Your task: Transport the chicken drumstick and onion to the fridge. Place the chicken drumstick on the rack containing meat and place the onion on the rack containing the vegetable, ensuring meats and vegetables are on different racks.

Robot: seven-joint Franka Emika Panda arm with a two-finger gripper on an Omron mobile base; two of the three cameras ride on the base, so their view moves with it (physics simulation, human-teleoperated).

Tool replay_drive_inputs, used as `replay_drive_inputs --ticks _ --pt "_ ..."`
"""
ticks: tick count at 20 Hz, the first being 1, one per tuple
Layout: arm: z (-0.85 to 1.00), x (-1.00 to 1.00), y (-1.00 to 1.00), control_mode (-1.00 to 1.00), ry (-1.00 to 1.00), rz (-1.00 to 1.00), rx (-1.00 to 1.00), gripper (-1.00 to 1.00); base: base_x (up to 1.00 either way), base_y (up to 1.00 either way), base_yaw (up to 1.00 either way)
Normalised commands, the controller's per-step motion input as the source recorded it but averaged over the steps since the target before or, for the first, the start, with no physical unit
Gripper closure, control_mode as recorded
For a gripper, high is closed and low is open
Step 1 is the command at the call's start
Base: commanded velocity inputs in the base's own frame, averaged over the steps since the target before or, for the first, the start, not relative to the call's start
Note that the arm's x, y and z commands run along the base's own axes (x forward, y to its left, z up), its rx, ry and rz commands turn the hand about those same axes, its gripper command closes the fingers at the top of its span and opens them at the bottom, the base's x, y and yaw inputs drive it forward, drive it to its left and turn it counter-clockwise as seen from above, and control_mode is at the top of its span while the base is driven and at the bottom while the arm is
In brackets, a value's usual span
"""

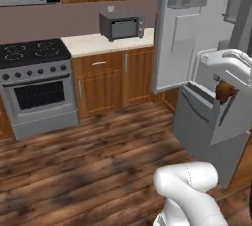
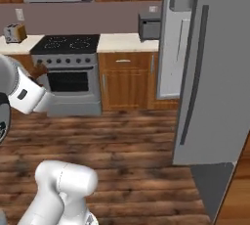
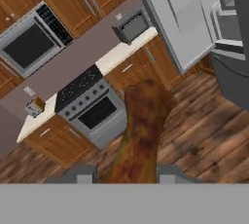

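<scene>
Chicken drumstick (image 3: 141,130): elongated brown piece, centre of the hand view, pinched between the gripper (image 3: 124,175) tips, jaws narrowed onto its lower end. In the left base view it shows at right centre beneath the white wrist. Fridge (image 1: 179,33): door open, upper right. Risk: thick end overhangs the grip; a swing could twist it loose or clip the door edge.

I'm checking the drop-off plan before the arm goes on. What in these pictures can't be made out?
- Fridge racks: hidden in both base views by the open doors, so which holds meat or vegetables can't be told.
- End effector fingertips: only the tips show, above the grey band at the hand view's bottom edge.
- Chicken drumstick: its lower end is hidden behind the grey gripper body.
- Brown lump, left base view: half behind the white arm; it's the held drumstick, but its whole shape can't be seen.
</scene>
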Motion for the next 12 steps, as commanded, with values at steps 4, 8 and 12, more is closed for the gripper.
replay_drive_inputs --ticks 4,8,12 --pt "0.00 0.00 0.00 1.00 0.00 0.00 0.00 1.00 1.00 0.90 -0.52" --pt "0.00 0.00 0.00 1.00 0.00 0.00 0.00 1.00 0.94 0.81 -0.70" --pt "0.00 0.00 0.00 1.00 0.00 0.00 0.00 1.00 0.60 0.57 -0.83"
